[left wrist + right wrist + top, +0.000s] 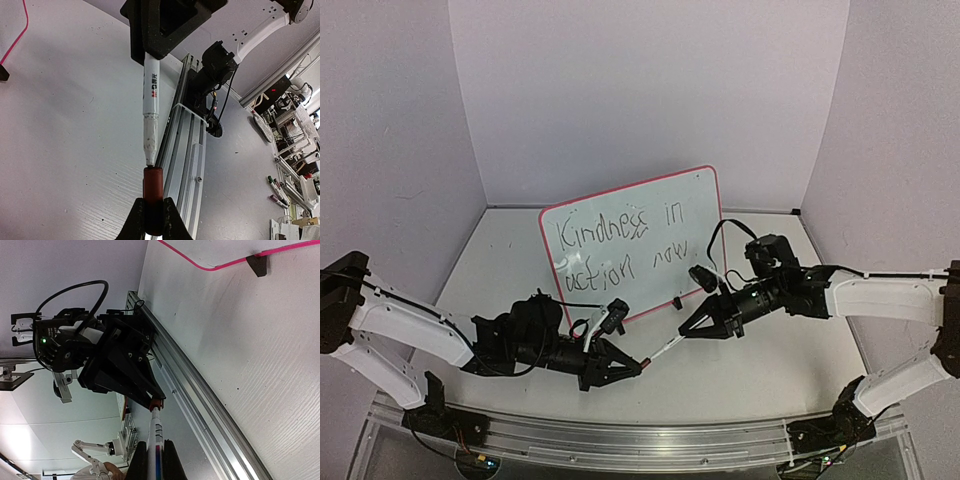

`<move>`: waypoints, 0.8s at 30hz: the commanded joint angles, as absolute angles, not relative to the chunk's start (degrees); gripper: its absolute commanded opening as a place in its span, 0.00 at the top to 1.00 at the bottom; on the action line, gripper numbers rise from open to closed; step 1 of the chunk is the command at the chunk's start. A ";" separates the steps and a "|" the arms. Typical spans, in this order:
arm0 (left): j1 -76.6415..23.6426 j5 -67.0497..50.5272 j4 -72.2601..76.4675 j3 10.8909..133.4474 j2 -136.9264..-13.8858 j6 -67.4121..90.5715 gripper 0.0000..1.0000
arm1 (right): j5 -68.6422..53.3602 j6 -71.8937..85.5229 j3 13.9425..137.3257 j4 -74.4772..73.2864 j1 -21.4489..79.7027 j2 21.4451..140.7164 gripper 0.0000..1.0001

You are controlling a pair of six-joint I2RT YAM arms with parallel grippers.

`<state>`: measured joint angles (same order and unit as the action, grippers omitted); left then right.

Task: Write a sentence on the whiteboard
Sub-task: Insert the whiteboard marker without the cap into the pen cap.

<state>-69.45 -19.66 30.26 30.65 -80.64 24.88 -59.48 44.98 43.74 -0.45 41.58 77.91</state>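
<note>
1. Three plain pale panels close in the space: a back wall point(650, 90), a left wall point(380, 130) and a right wall point(910, 120). They meet at straight vertical seams.
2. The table point(770, 370) is white and faintly textured, with a few small dark specks.
3. A silver aluminium rail point(640, 440) runs along the table's near edge.
4. The light is soft and even with a slight lilac tint, and shadows on the table are faint.
5. In the left wrist view, past the rail, there is a pale grey surface point(235, 200). Beyond it are slanting aluminium frame posts point(280, 70) and a cluttered area with a few pens point(275, 186).
6. Beyond the rail in the right wrist view, the room is bright and blurred.
</note>
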 commanded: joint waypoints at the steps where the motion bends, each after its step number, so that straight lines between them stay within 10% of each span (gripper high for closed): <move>1: -69.72 -19.07 34.26 30.61 -79.95 25.91 1.00 | -59.69 45.18 43.35 1.14 42.03 77.54 1.00; 24: -69.77 -19.16 33.84 32.78 -80.95 24.83 1.00 | -60.47 44.52 45.43 1.19 44.03 79.65 1.00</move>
<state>-69.57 -19.42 30.69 30.63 -80.82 25.54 -59.64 45.06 43.43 0.03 43.24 78.72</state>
